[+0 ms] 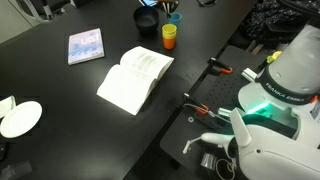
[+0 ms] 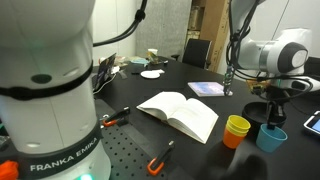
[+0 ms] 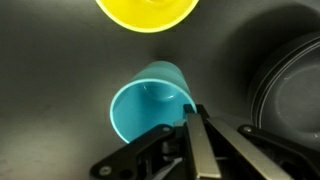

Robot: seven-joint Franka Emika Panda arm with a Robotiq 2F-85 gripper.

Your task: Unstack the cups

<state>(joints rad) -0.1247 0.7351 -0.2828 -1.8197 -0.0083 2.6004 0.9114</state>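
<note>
A light blue cup (image 3: 148, 108) hangs from my gripper just above the black table, also seen in both exterior views (image 2: 271, 139) (image 1: 174, 18). My gripper (image 3: 193, 110) comes down from above with its fingers pinched together on the cup's near rim; it also shows in an exterior view (image 2: 272, 108). Two yellow cups sit nested inside the orange cup (image 2: 235, 134), right beside the blue one. The stack also shows in an exterior view (image 1: 169, 37).
A dark round bowl (image 3: 295, 92) sits close beside the blue cup. An open book (image 1: 135, 78) lies mid-table, with a small closed book (image 1: 85, 46) and a white plate (image 1: 20, 118) further off. Orange-handled tools (image 2: 160, 157) lie by the robot base.
</note>
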